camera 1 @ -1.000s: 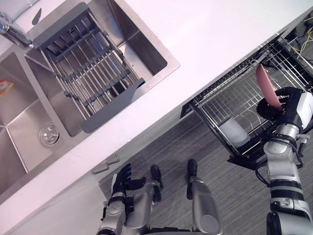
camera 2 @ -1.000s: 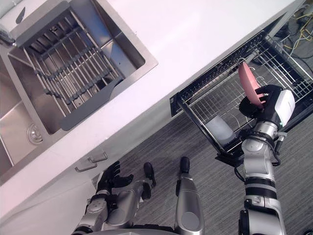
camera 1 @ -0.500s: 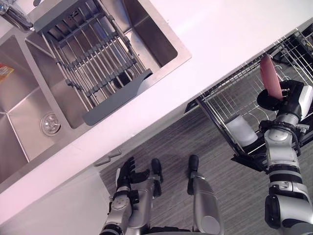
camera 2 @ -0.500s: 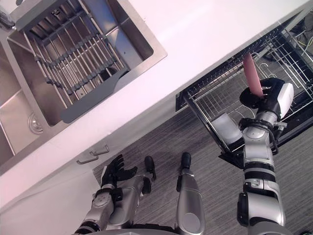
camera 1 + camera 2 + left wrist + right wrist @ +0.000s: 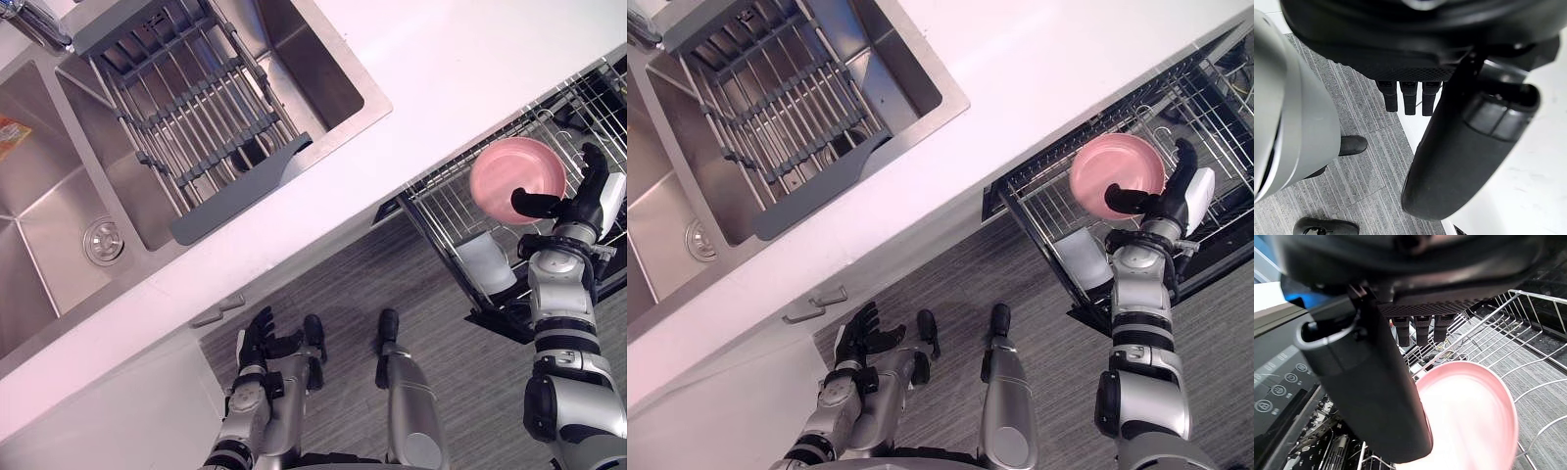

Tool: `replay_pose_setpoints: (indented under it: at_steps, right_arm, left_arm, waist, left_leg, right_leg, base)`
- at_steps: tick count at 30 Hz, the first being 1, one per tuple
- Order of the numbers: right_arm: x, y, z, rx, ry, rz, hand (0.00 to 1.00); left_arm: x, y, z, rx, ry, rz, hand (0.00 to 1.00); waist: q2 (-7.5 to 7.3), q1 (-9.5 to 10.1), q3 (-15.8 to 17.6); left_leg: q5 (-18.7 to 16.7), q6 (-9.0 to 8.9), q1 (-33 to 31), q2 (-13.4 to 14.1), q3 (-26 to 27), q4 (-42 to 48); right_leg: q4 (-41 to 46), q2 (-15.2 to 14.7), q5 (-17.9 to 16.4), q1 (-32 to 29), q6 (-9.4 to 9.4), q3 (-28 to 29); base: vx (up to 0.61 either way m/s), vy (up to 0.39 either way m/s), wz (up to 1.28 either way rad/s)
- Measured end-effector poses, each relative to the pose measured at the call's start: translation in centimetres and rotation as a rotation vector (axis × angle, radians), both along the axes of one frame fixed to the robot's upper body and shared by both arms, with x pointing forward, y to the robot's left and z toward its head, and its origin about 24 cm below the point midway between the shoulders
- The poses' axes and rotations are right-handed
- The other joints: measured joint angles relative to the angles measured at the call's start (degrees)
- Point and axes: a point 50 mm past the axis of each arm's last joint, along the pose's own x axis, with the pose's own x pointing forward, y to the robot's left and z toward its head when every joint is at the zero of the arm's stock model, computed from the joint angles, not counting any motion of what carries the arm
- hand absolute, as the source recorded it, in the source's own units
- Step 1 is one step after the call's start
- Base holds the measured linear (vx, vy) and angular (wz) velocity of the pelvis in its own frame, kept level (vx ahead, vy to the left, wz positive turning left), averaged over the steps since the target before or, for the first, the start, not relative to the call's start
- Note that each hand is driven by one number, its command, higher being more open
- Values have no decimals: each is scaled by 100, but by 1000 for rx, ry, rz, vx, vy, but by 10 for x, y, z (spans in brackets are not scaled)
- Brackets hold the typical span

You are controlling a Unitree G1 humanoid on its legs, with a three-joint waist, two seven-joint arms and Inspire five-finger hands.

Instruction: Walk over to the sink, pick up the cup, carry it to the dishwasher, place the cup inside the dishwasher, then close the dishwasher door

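Pink bowl (image 5: 517, 179) rests in the dishwasher rack (image 5: 438, 199), just beside the right hand (image 5: 567, 207), whose fingers are spread apart. Left hand (image 5: 257, 345) is well apart from the rack, fingers loosely apart.

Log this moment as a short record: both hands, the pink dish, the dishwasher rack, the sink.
right hand: open, fingers spread, next to the pink bowl
pink bowl: lying about flat, round face toward the head camera, in the dishwasher rack; contact with the hand unclear
dishwasher rack: pulled out, whitish cup lying in its near corner
left hand: open, near the cabinet, holding nothing
sink: grey drainer rack laid across one basin
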Motion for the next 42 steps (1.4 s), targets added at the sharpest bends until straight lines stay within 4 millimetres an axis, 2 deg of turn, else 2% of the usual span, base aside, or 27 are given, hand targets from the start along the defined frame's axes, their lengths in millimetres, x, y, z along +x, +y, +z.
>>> replay_pose_setpoints:
  at_steps: [4, 10, 14, 18, 20, 23, 28, 33, 37, 40, 42]
  right_arm:
    - [-17, 19, 3, -24, -93, 37, 90]
    - [-46, 36, -18, -3, -108, 56, 90]
    - [-74, 45, -29, 10, -116, 43, 90]
    - [-98, 42, -46, 27, -93, -7, 90]
    - [-114, 37, -62, 60, -54, -55, 90]
    - [-138, 34, -83, 131, -19, -103, 90]
    - [-175, 33, -113, 290, 24, -181, 90]
    - [-209, 28, -139, 439, 69, -251, 90]
    - [-218, 29, -156, 559, 76, -259, 90]
    - [-220, 30, -169, 671, 56, -271, 90]
    - [-215, 32, -175, 728, 34, -267, 90]
  left_arm:
    - [-1, 0, -1, -5, 9, 3, 90]
    - [-1, 1, -2, 1, 21, -3, 90]
    - [-5, 5, -5, 16, 46, -9, 90]
    - [-9, 10, -9, 48, 71, -37, 90]
    - [-14, 13, -13, 65, 101, -43, 90]
    - [-24, 18, -19, 78, 137, -56, 90]
    - [-39, 22, -27, 67, 191, -42, 90]
    - [-52, 21, -33, 50, 232, -26, 90]
    - [-59, 18, -36, 37, 249, -21, 90]
    - [-59, 18, -37, 32, 251, -16, 90]
    - [-59, 18, -37, 31, 251, -19, 90]
  waist:
    - [-56, 7, 32]
    - [-229, 7, 13]
    - [-328, -24, -38]
    - [-503, -83, -160]
    - [-643, -108, -328]
    - [-751, -144, -591]
    - [-750, -234, -921]
    - [-678, -302, -1182]
    - [-595, -384, -1321]
    - [-589, -388, -1324]
    - [-588, -393, -1322]
  left_leg:
    - [3, -4, 165, 11, -4, -47]
    - [30, -28, 441, -6, -39, -264]
    - [75, -60, 726, -24, -56, -471]
    - [79, -66, 919, -19, -71, -566]
    - [72, -65, 1044, -19, -60, -581]
    - [30, -64, 1202, -8, -46, -643]
    - [-124, -102, 1455, 38, 20, -615]
    - [-382, -121, 1626, 127, 316, -423]
    - [-526, -112, 1672, 181, 545, -267]
    - [-605, -113, 1708, 244, 732, -124]
    - [-651, -120, 1689, 285, 895, -34]
  right_leg:
    - [-53, 19, 0, 167, 0, -8]
    - [-221, 32, 2, 451, -2, -62]
    - [-406, 56, 5, 722, 1, -90]
    - [-596, 81, 7, 976, 5, -127]
    - [-728, 91, 8, 1152, 9, -132]
    - [-880, 116, 8, 1350, 13, -144]
    - [-987, 159, -16, 1637, 34, -116]
    - [-997, 204, -41, 1796, 54, 29]
    - [-933, 221, -68, 1794, 80, 191]
    - [-790, 249, -140, 1753, 84, 307]
    - [-656, 273, -183, 1624, 79, 418]
  base:
    - [8, 0, -1]
    - [7, 1, 1]
    - [60, 6, 0]
    - [72, 6, 1]
    - [85, 18, -2]
    - [67, 12, -3]
    - [38, 12, -8]
    - [-4, 23, -20]
    - [-9, 32, -21]
    - [-7, 17, -25]
    - [-12, 7, -30]
